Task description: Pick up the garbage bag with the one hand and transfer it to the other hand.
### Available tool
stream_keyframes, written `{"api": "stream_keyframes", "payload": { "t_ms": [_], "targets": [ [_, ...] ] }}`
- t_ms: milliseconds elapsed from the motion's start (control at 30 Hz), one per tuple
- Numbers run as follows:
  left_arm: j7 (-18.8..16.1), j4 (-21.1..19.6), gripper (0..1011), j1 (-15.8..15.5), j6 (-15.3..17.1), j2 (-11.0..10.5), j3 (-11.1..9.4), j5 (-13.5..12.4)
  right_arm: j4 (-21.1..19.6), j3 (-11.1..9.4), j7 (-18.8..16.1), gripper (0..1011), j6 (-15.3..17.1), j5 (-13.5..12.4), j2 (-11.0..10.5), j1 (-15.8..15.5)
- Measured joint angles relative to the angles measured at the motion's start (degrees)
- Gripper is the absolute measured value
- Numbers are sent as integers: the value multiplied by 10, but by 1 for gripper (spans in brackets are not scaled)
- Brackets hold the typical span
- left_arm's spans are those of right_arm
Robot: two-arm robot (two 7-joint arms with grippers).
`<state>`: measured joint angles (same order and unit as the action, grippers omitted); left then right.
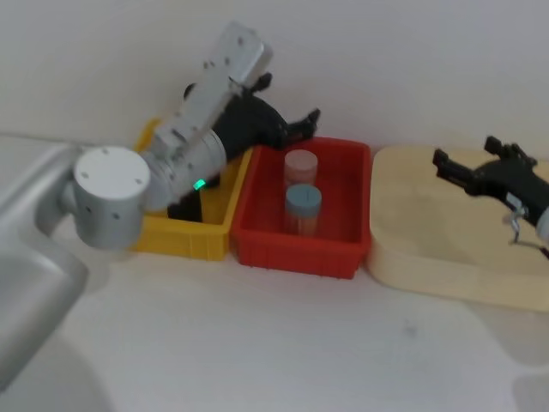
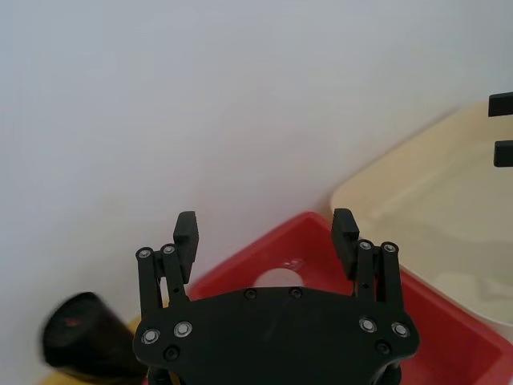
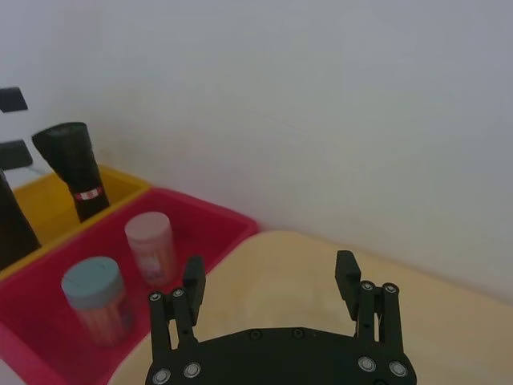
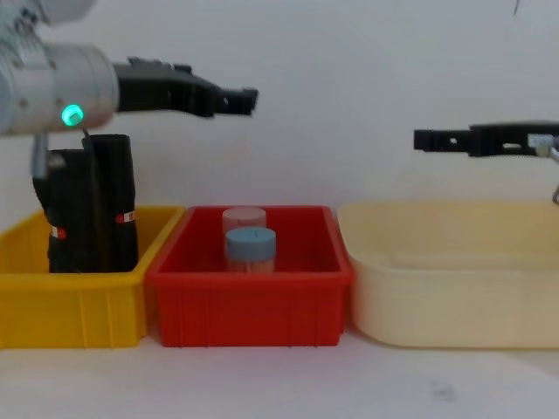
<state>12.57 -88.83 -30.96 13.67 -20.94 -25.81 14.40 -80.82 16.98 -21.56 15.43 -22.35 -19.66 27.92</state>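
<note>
The garbage bag shows as black rolls with a red band (image 4: 92,209), standing upright in the yellow bin (image 4: 70,305). One roll also appears in the right wrist view (image 3: 72,164) and, blurred, in the left wrist view (image 2: 80,337). The one hand, my left gripper (image 4: 249,99) on the arm with the green light, hangs open and empty above the bins, over the red bin's back edge (image 1: 307,124). The other hand, my right gripper (image 4: 421,139), is open and empty in the air above the cream tub (image 1: 440,159).
A red bin (image 1: 292,249) between the yellow bin and the cream tub (image 1: 446,257) holds two jars, one pink-lidded (image 1: 300,165) and one blue-lidded (image 1: 303,202). My grey left arm is at the left. A white wall stands close behind.
</note>
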Motion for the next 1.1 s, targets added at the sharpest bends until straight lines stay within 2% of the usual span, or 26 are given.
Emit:
{"api": "stream_keyframes", "payload": {
  "t_ms": [167, 333, 433, 633, 1100],
  "targets": [
    [5, -31, 1001, -1, 33, -19, 26, 10, 29, 12, -27, 1001, 16, -6, 3, 43],
    [-5, -72, 1001, 21, 61, -35, 60, 20, 48, 23, -45, 1001, 26, -11, 6, 74],
    [-11, -88, 1001, 33, 72, -40, 74, 24, 53, 26, -50, 1001, 29, -13, 8, 84],
    [-23, -127, 1001, 66, 105, -54, 114, 40, 64, 36, -60, 1001, 32, -17, 14, 104],
    [-28, -160, 1001, 120, 143, -65, 181, 75, 70, 56, -68, 1001, 30, -20, 26, 125]
  ]
}}
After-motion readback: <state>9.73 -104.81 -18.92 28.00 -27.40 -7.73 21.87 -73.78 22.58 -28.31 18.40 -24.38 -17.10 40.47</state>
